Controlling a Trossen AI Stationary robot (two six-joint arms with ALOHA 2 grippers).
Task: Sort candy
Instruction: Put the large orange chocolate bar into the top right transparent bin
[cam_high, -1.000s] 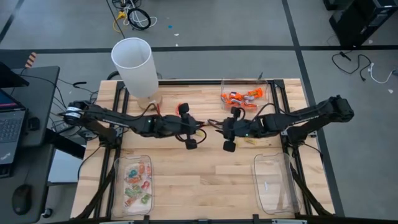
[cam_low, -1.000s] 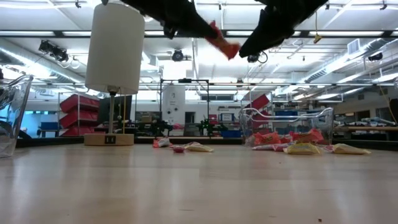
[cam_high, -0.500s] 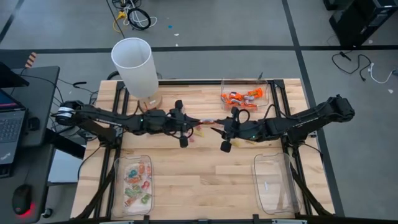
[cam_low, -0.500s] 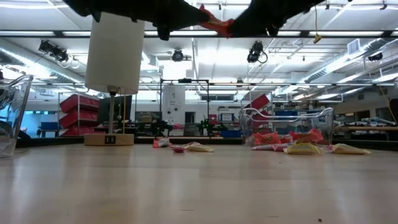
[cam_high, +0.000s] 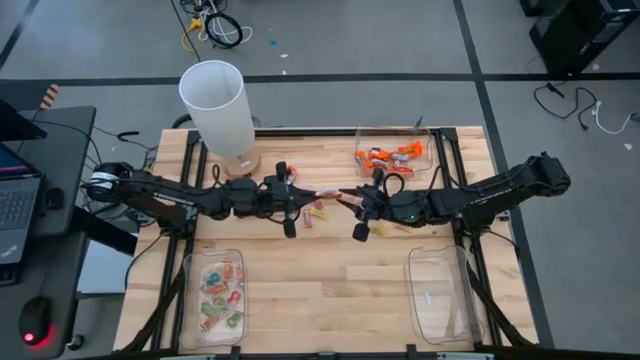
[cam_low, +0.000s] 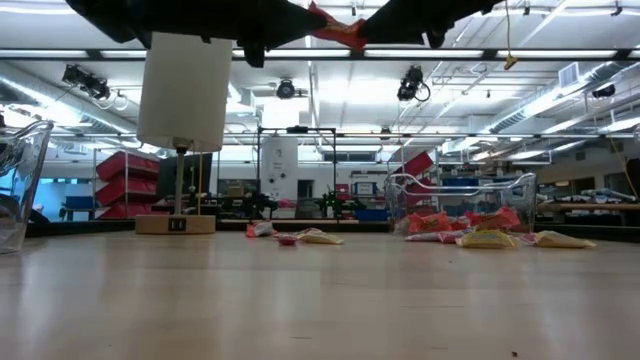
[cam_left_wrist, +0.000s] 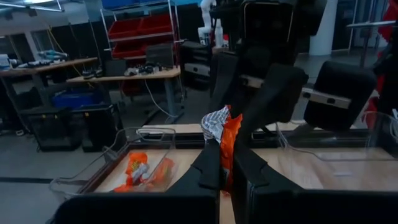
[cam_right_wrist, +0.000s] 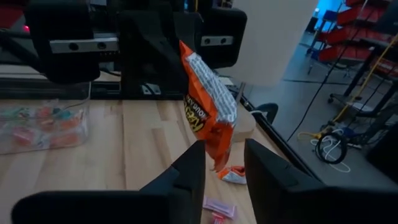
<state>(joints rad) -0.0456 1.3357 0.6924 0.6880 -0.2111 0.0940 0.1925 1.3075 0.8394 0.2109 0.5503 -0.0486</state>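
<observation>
One orange candy packet (cam_right_wrist: 208, 112) hangs high above the table's middle between my two grippers. My left gripper (cam_high: 312, 194) is shut on it and points level toward the table's right. My right gripper (cam_high: 348, 200) faces it from the right, open, with a finger on either side of the packet's free end (cam_right_wrist: 217, 158). In the low view the packet (cam_low: 335, 25) shows at the top edge between the two dark arms. More candy lies loose on the table (cam_high: 315, 215) below the grippers. My left gripper pinches one end of the orange packet (cam_left_wrist: 225, 165) between its two fingers, coming level from the table's left. The packet stands on edge, lifted clear of the table. Its crimped silver end (cam_left_wrist: 214, 124) sticks out past the fingertips toward the other gripper. My right gripper has the packet's free end between its fingers; I cannot tell whether either finger touches it.
A clear tray of orange candy (cam_high: 392, 152) stands at the far right. A tray of mixed candy (cam_high: 218, 295) is near left and a clear tray (cam_high: 440, 295) near right. A tall white cylinder (cam_high: 215, 105) stands far left. Yellow candy (cam_high: 400, 228) lies under the right arm.
My left gripper has drawn back toward the table's left edge and tipped up to level, keeping hold of the orange packet, which has risen. My right gripper has tipped up too and followed slightly left, staying at the packet's free end.
</observation>
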